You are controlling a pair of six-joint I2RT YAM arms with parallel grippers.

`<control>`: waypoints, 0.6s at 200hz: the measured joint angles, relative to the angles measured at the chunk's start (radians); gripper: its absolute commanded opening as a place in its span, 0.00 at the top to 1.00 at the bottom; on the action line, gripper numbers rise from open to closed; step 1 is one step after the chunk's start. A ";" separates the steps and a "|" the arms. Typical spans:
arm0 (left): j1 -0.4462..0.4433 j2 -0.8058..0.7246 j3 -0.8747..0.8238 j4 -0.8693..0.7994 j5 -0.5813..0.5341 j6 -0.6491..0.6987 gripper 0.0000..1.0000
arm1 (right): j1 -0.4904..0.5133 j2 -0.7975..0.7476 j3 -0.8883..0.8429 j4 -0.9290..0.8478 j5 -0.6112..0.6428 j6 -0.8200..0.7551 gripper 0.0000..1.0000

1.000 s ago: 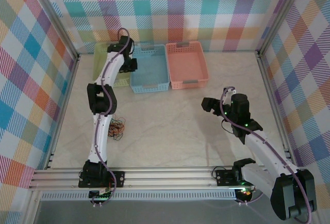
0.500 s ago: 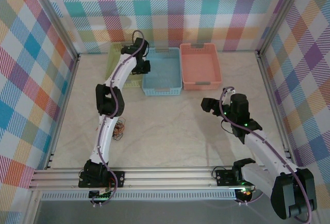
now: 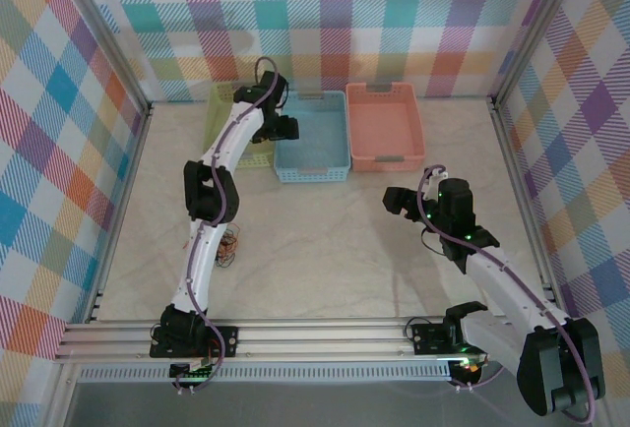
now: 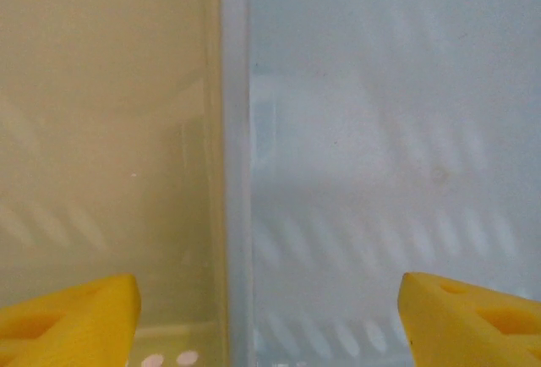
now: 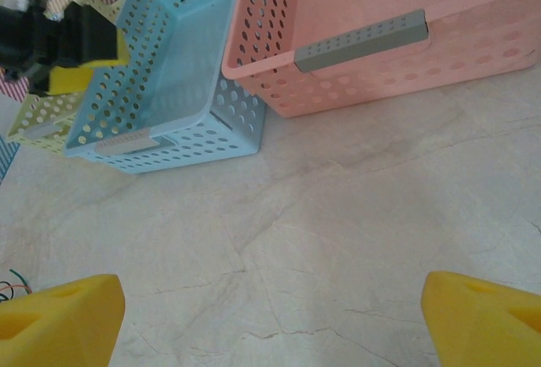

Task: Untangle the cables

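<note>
The cables (image 3: 228, 247) lie as a small tangle of red-orange and dark thin wires on the table, beside the left arm's lower link. A few wire ends (image 5: 10, 285) show at the left edge of the right wrist view. My left gripper (image 3: 285, 130) is far from them at the back, open, its jaws straddling the shared wall (image 4: 235, 164) between the yellow-green and blue baskets. Nothing sits between its yellow fingertips (image 4: 76, 316). My right gripper (image 3: 397, 201) hovers open over bare table, right of the tangle, with nothing in it.
Three baskets stand in a row at the back: yellow-green basket (image 3: 224, 102), blue basket (image 3: 313, 132) and pink basket (image 3: 386, 127). All three look unfilled. Metal frame rails border the table's sides and front.
The left gripper swung right along the back, and all three baskets shifted right with it. The right arm and the cable tangle stayed put.
</note>
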 measured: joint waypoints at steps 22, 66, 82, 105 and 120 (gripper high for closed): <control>-0.003 -0.224 -0.200 0.063 -0.011 -0.005 0.19 | 0.000 0.000 0.002 -0.003 -0.001 -0.001 0.10; -0.005 -1.026 -0.975 0.368 -0.055 -0.107 0.13 | 0.028 -0.001 0.023 -0.010 -0.055 -0.019 0.14; -0.004 -1.249 -1.201 0.420 -0.104 -0.185 0.14 | 0.056 0.000 0.034 -0.008 -0.092 -0.024 0.15; -0.004 -1.383 -1.395 0.381 -0.182 -0.300 0.13 | 0.132 0.037 0.074 -0.006 -0.146 -0.032 0.15; -0.003 -1.390 -1.479 0.338 -0.223 -0.345 0.11 | 0.211 0.095 0.127 -0.009 -0.176 -0.042 0.15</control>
